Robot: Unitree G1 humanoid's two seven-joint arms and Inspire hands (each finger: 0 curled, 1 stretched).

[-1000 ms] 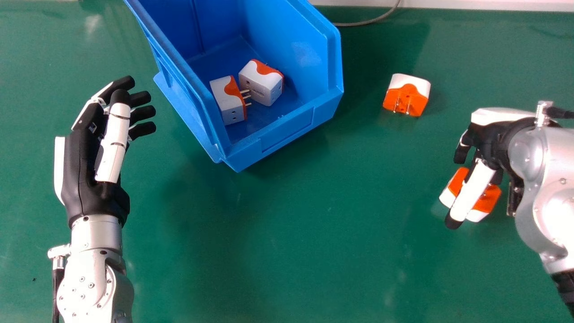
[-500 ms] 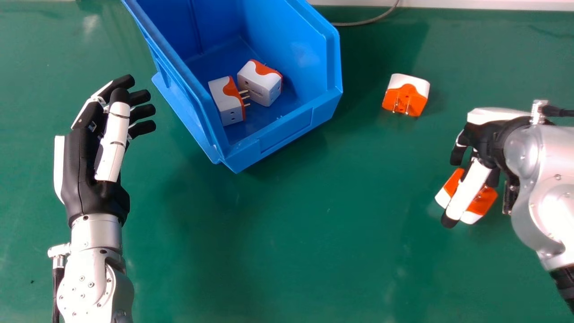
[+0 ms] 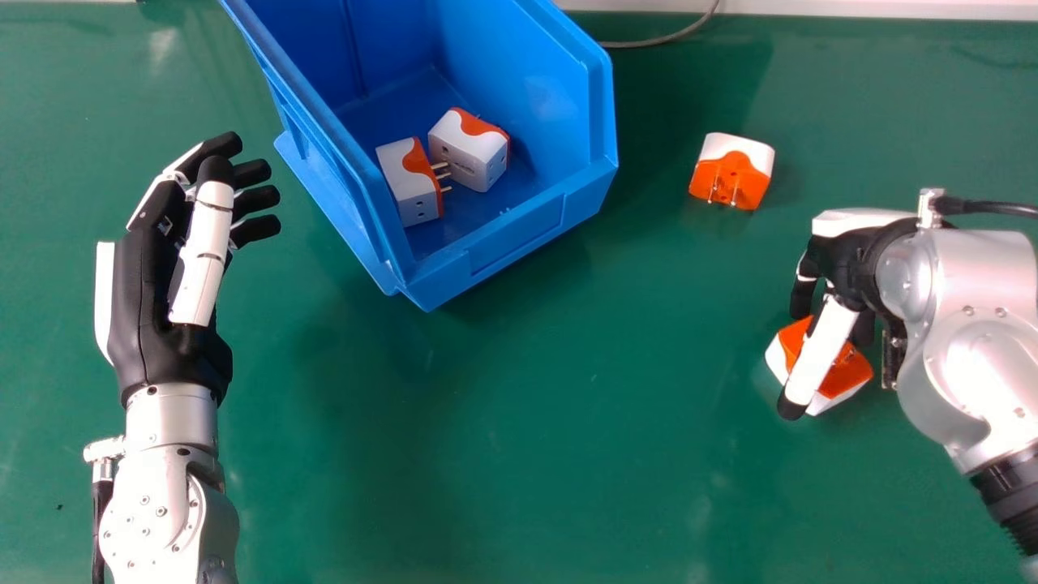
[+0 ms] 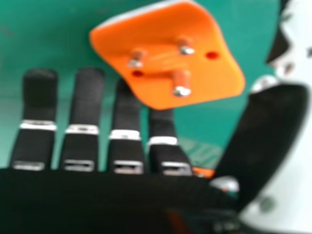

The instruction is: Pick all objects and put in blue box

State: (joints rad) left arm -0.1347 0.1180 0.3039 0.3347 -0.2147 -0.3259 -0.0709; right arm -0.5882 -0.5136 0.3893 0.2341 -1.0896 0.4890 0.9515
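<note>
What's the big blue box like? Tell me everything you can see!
The blue box looks like hard, smooth plastic. It stands slantwise on the green table, with an open top, tall sides and a low front wall with a rectangular panel. Its far end runs out of view. Two white-and-orange plugs lie on its floor. Neither the left hand nor the right hand touches it.

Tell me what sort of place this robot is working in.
Probably a lab or workshop bench: a green tabletop, an open blue parts bin holding two plug adapters, and a grey cable along the far edge.
</note>
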